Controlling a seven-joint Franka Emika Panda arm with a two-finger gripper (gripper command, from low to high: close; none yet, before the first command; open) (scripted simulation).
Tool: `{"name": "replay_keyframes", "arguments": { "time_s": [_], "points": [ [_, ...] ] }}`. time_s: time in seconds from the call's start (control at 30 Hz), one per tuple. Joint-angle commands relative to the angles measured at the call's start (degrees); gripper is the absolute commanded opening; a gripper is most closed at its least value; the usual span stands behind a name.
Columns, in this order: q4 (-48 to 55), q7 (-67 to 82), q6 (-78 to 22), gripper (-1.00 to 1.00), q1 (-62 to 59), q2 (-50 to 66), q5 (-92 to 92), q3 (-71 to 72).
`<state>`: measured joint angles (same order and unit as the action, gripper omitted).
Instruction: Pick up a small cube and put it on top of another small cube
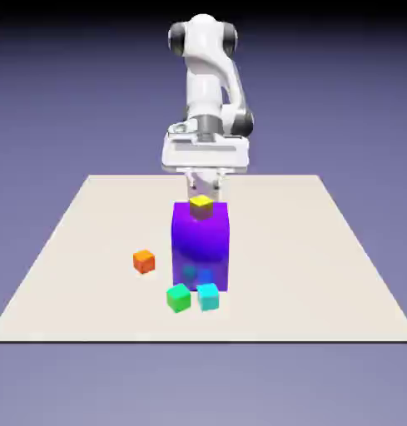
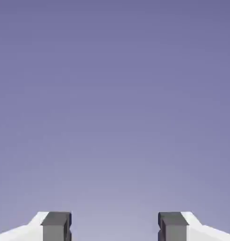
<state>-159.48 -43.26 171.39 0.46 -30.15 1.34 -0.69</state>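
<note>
While purple block [image 1: 201,247] bears yellow cube [image 1: 201,207] — green cube [image 1: 179,298] beside cyan [image 1: 208,297] — pincer [image 2: 115,227] released

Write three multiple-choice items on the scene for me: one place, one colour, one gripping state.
1. Where is the yellow cube?
A) on the purple block
B) beside the orange cube
C) on the green cube

2. What colour is the small cube right next to the green one?
A) orange
B) cyan
C) yellow

3. How is the hand?
A) shut on a cube
B) shut, empty
C) open, empty

1 A: it shows at the top of the purple block.
2 B: the cyan cube sits close beside the green cube.
3 C: the fingertips stand wide apart, only backdrop between them.
</note>
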Motion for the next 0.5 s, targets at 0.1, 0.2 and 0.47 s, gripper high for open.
{"name": "replay_keyframes", "arguments": {
  "time_s": [0.1, 0.2, 0.47],
  "points": [
    [5.1, -2.7, -8.7, 0.0, -0.7, 8.3, 4.4, -2.3],
    [8.8, -4.7, -15.2, 0.0, -1.3, 14.5, 7.8, -4.0],
    [18.9, -10.0, -32.6, 0.0, -2.8, 31.1, 16.6, -8.5]
  ]
}}
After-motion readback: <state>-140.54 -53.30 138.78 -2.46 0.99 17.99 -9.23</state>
